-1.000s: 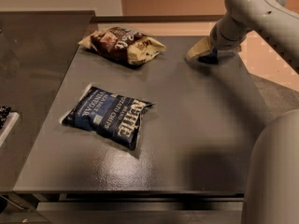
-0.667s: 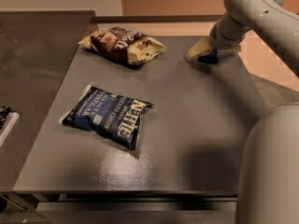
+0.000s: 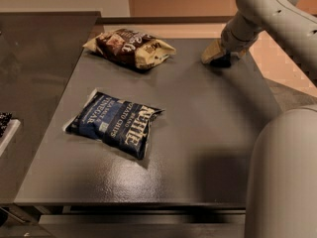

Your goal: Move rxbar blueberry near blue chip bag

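- Dark navy small flat wrapper bar, the rxbar blueberry (image 3: 224, 62): I read the dark sliver at the far right of the grey desk (image 3: 208, 133) as this; mostly covered, so its long axis can't be read
- Robot's hand (image 3: 216, 56) sits right on top of that sliver, at desk level, tan tip pointing left; white arm (image 3: 267, 14) comes in from the upper right
- Hand state: partly open and closing, cannot tell if gripping the bar; the contact zone is hidden by the hand itself
- Large crinkly dark blue chip bag with white lettering (image 3: 115, 123) lies flat at near-left of the desk, well apart from hand and bar
- Key relation: target is diagonally toward the near-left from the hand; the bag's long axis runs far-left to near-right, and its right end is the nearest side to approach
- Brown and cream chip bag (image 3: 130, 47) is at the far left edge, left of the hand; in my judgement a straight diagonal carry passes clear of it
- Containers: none on the desk; a white tray-like edge (image 3: 6, 133) at the left border holds something dark, too cropped to identify
- Judgement: grasp stage, carry not yet done
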`<state>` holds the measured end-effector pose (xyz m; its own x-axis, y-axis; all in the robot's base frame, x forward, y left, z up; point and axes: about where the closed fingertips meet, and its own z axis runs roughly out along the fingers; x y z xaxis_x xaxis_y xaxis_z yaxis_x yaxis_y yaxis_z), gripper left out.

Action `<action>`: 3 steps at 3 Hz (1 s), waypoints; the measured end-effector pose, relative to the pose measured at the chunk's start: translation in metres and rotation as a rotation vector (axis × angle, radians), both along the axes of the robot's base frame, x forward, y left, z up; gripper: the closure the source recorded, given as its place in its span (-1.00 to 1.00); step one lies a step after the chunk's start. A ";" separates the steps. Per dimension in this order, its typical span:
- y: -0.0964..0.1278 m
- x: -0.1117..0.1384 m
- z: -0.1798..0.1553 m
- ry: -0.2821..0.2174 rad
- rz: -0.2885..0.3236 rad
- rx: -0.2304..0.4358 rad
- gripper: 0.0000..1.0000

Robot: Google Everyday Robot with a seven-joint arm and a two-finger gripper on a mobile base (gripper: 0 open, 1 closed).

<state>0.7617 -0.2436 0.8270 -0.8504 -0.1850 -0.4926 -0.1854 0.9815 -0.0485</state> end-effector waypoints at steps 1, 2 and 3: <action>0.001 0.000 0.002 0.000 0.004 -0.001 0.26; 0.001 0.000 0.008 0.000 0.004 -0.002 0.72; 0.001 0.000 0.009 0.000 0.004 -0.002 1.00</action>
